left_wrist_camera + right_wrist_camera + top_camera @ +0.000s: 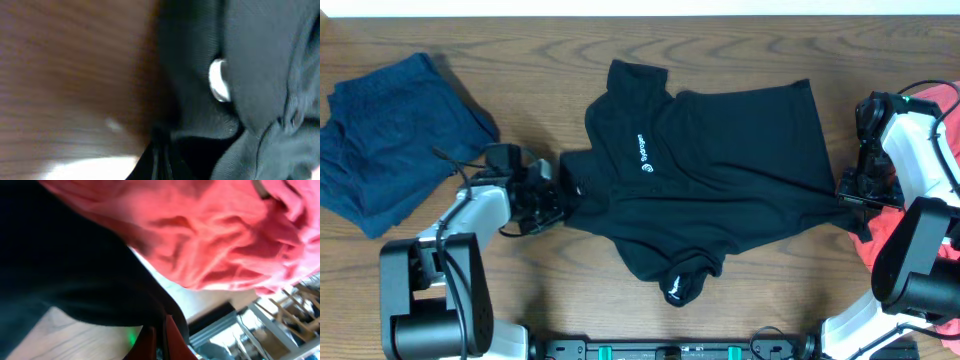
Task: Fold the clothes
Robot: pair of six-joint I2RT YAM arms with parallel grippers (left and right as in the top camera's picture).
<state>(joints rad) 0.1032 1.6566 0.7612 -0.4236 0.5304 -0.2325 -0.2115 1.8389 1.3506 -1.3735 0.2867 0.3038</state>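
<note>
The black collared shirt with a small white logo lies spread across the table's middle, its collar at the left and one sleeve folded under at the bottom. My left gripper is shut on the shirt's left edge; in the left wrist view the black fabric fills the right half and the jaws pinch it. My right gripper is shut on the shirt's right edge; in the right wrist view the jaws hold black cloth beside the coral-red garment.
A navy blue garment lies crumpled at the far left. The coral-red garment lies at the right edge, partly under my right arm. The wooden table shows around the shirt.
</note>
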